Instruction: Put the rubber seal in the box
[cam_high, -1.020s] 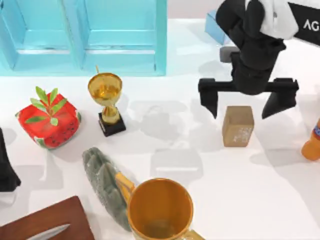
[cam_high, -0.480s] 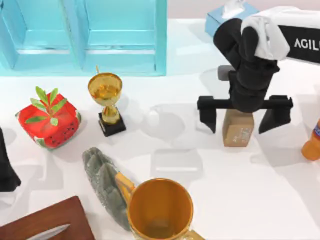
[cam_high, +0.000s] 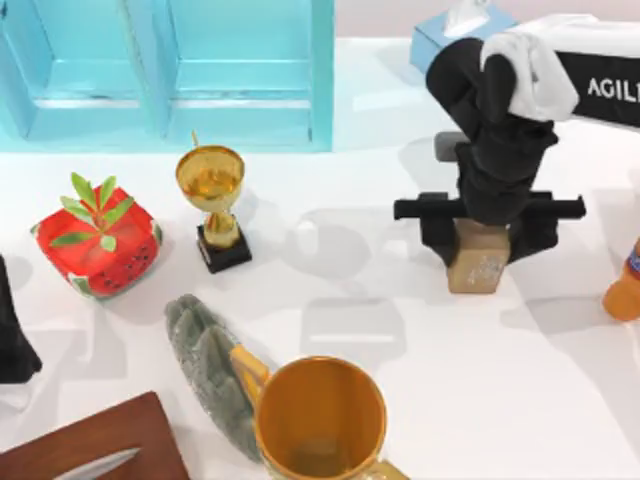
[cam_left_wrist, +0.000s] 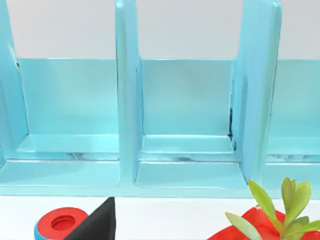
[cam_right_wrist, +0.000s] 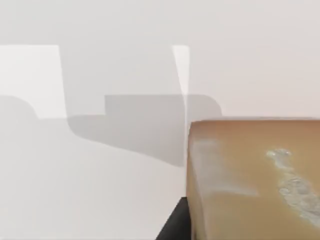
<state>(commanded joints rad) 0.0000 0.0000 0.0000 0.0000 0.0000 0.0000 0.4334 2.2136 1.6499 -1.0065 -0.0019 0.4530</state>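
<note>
The right gripper has come down over the rubber seal and drawn its fingers in from a wide spread, so that they now press against both sides of the block, which stands where it was.

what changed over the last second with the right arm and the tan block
The right gripper came down from just above and behind the rubber seal until its fingers straddled it, then narrowed from wide open to close against the block's sides. The seal has not shifted on the table. The left gripper stayed parked at the left edge; the trophy, mug and blue box are unchanged.
</note>
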